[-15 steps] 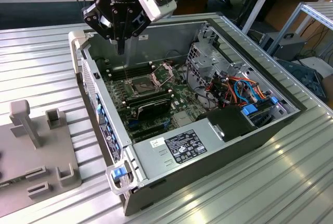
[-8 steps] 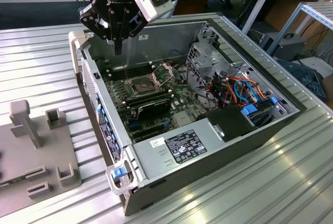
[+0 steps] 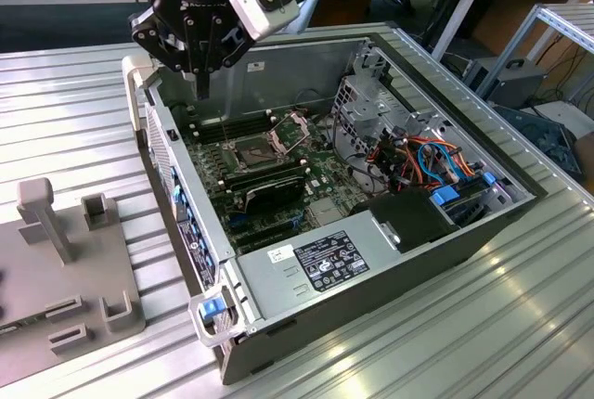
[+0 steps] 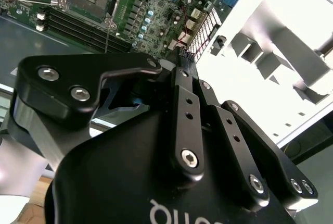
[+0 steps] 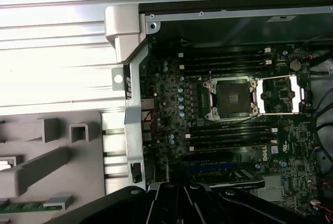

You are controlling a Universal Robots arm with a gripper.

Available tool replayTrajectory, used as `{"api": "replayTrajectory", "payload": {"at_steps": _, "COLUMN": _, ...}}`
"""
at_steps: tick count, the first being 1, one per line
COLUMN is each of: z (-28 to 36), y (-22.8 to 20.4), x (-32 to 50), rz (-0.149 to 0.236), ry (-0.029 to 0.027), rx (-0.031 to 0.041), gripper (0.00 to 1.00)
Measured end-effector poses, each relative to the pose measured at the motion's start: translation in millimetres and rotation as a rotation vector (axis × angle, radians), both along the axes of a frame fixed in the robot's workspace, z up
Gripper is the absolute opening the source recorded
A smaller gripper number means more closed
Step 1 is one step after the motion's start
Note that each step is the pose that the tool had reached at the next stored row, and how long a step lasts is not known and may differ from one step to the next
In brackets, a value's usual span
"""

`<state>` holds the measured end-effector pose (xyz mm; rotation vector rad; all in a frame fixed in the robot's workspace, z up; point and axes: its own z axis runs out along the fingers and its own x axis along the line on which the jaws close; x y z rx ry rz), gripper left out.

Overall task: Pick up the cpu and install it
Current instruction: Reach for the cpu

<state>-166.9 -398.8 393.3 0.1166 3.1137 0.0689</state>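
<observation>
All 3 views overlook the open socket.

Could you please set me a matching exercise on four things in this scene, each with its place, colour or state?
1 gripper
2 socket
3 grey fixture block
4 cable bundle

A on the ribbed table, outside the case
B orange and blue
C above the open case
D open, plate swung back

Pairs: 1-C; 2-D; 3-A; 4-B

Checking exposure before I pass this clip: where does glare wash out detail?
First wrist view: the ribbed table beside the case is blown white, while the socket shows detail. Second wrist view: the pale fixture is washed out. Exterior view: evenly lit.
</observation>
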Motion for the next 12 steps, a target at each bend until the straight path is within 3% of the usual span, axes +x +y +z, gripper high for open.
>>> {"api": "replayTrajectory", "payload": {"at_steps": 12, "z": 0.0, "y": 0.0, "x": -10.4, "rz": 0.0, "ry": -0.0001, "rx": 0.0001, "gripper": 0.11}}
